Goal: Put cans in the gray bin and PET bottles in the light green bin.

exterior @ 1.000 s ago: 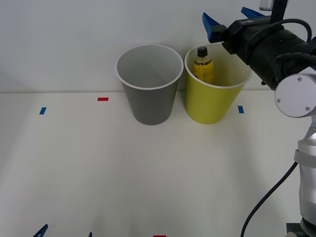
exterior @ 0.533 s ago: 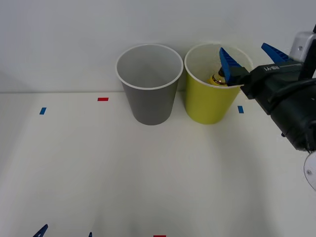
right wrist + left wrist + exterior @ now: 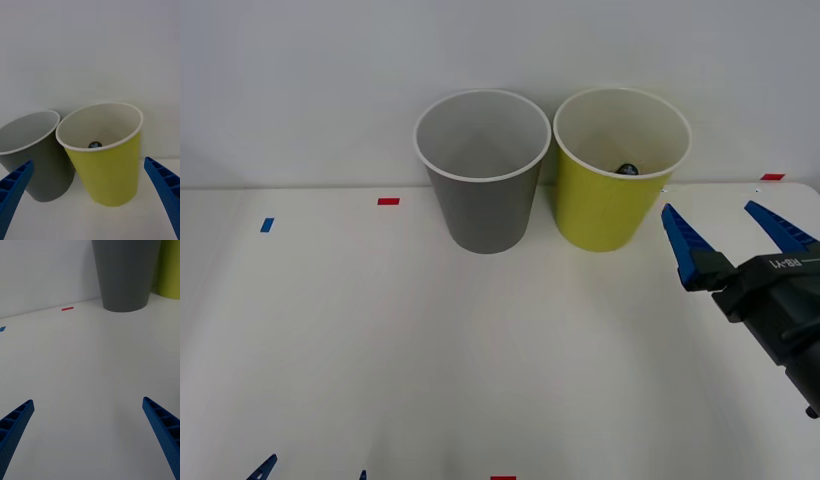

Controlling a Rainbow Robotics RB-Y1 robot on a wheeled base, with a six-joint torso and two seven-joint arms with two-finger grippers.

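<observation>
Inside the light green bin (image 3: pixel 610 215) — the PET bottle (image 3: pixel 627 168); right gripper (image 3: pixel 735 232) spread wide.

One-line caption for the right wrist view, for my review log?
Open right gripper faces the light green bin, the bottle's black cap visible inside, gray bin beside it.

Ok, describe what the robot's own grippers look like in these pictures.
The right gripper has two bright blue, tapered fingers with a ribbed, lattice-like build, set on a black housing printed with small white lettering. The left gripper has the same blue pointed, ribbed fingers; its two tips also peek in at the front view's bottom edge.
</observation>
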